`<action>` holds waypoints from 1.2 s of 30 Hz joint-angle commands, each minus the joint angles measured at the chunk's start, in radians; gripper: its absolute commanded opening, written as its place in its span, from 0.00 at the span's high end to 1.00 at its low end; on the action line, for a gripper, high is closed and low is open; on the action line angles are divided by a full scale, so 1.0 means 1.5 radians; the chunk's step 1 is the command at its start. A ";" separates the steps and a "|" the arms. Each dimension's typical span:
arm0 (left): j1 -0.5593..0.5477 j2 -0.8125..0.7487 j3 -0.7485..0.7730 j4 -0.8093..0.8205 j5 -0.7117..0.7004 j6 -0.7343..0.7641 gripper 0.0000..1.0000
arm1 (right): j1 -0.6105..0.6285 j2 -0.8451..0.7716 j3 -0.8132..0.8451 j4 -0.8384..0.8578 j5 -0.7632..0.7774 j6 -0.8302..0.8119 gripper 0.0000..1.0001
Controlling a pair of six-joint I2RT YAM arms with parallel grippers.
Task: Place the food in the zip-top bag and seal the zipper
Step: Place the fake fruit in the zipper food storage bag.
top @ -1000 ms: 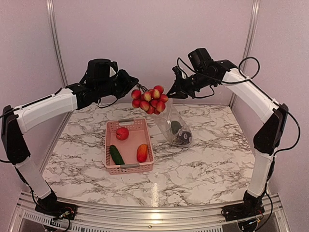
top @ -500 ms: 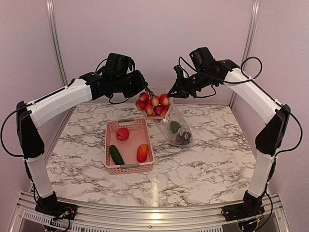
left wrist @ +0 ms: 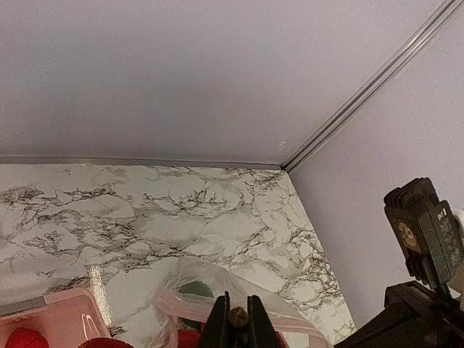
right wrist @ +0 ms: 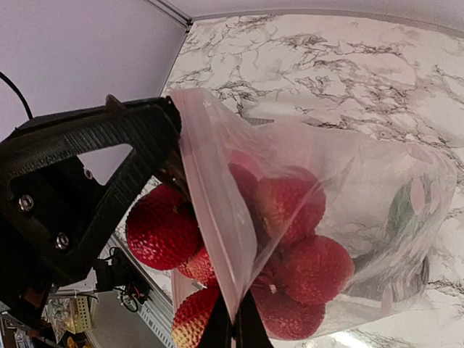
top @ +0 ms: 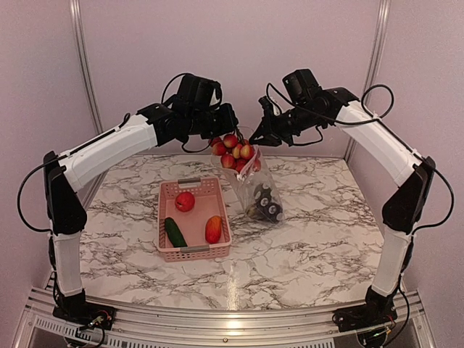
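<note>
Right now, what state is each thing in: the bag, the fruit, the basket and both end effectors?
zip-top bag: hanging upright, mouth open, dark produce at its bottom.
red fruit cluster: hanging at the bag's mouth, partly inside.
pink basket: on the table, holding a tomato, cucumber and orange-red fruit.
left end effector: shut on the cluster's stem.
right end effector: shut on the bag's mouth edge.

Lab booth; plain walls (top: pixel 232 51), aluminium rails (top: pixel 217 324)
</note>
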 commanded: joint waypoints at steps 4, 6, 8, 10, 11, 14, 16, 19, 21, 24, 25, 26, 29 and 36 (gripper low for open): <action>-0.020 -0.065 -0.078 0.099 0.086 0.213 1.00 | 0.002 0.012 0.044 0.003 0.005 0.010 1.00; -0.020 -0.090 -0.106 0.127 0.132 0.259 1.00 | 0.001 0.013 0.043 0.003 0.003 0.010 1.00; -0.021 -0.107 -0.123 0.149 0.170 0.286 1.00 | 0.000 0.016 0.043 0.004 0.000 0.010 1.00; -0.022 -0.118 -0.135 0.170 0.212 0.309 1.00 | 0.001 0.018 0.043 0.007 -0.002 0.012 1.00; -0.023 -0.125 -0.143 0.184 0.226 0.318 1.00 | 0.001 0.019 0.042 0.007 -0.003 0.012 1.00; -0.029 -0.140 -0.165 0.217 0.260 0.349 1.00 | 0.001 0.020 0.044 0.010 -0.008 0.015 1.00; -0.029 -0.140 -0.167 0.220 0.288 0.365 1.00 | 0.001 0.020 0.044 0.009 -0.008 0.015 1.00; -0.029 -0.135 -0.170 0.216 0.326 0.386 1.00 | 0.001 0.017 0.042 0.007 -0.008 0.015 1.00; -0.028 -0.129 -0.174 0.212 0.341 0.395 1.00 | 0.001 0.013 0.042 0.006 -0.008 0.015 1.00; -0.023 -0.119 -0.194 0.212 0.346 0.400 1.00 | 0.001 0.008 0.042 0.006 -0.009 0.017 1.00; -0.019 -0.116 -0.203 0.212 0.343 0.400 1.00 | 0.001 0.006 0.041 0.005 -0.009 0.017 1.00; -0.015 -0.114 -0.212 0.214 0.336 0.398 1.00 | 0.001 0.005 0.041 0.003 -0.009 0.017 1.00; -0.007 -0.112 -0.230 0.228 0.310 0.387 1.00 | 0.001 0.000 0.038 -0.002 -0.008 0.016 1.00; 0.004 -0.106 -0.235 0.235 0.198 0.337 1.00 | 0.002 -0.017 0.017 0.007 -0.005 0.023 1.00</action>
